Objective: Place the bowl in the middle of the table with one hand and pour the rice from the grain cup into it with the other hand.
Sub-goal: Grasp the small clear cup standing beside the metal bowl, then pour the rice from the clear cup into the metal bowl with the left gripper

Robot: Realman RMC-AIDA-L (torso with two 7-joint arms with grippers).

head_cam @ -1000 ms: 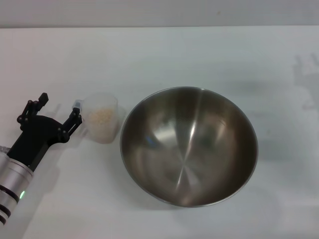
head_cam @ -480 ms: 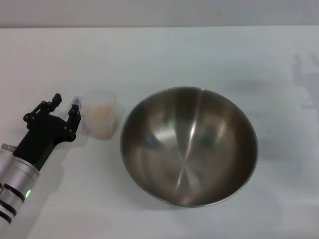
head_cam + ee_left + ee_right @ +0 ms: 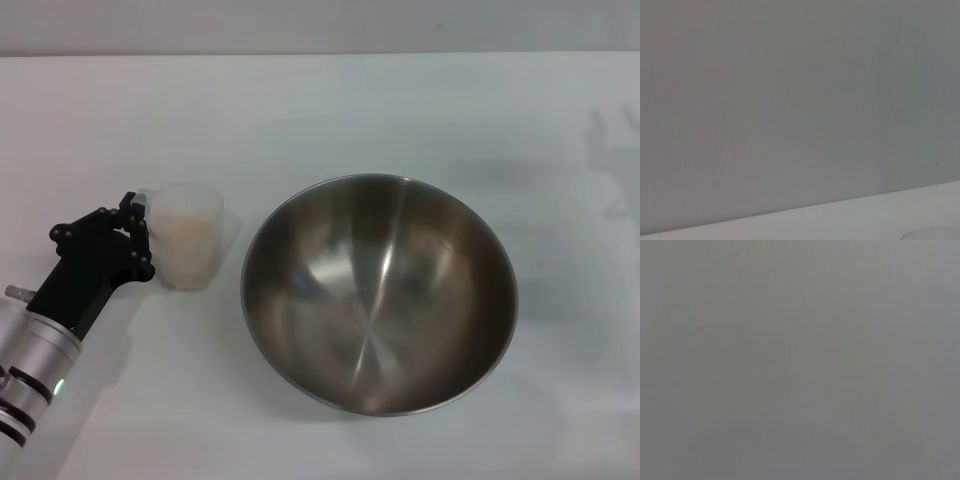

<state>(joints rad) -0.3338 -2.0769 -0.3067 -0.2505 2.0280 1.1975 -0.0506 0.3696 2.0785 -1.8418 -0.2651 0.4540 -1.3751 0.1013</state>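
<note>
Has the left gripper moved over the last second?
Yes. The left gripper has closed in toward the bowl, up against the grain cup.

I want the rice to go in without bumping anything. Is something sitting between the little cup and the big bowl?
Nothing visible. The grain cup stands beside the bowl, with only bare table between them. The left gripper is at the cup's side.
</note>
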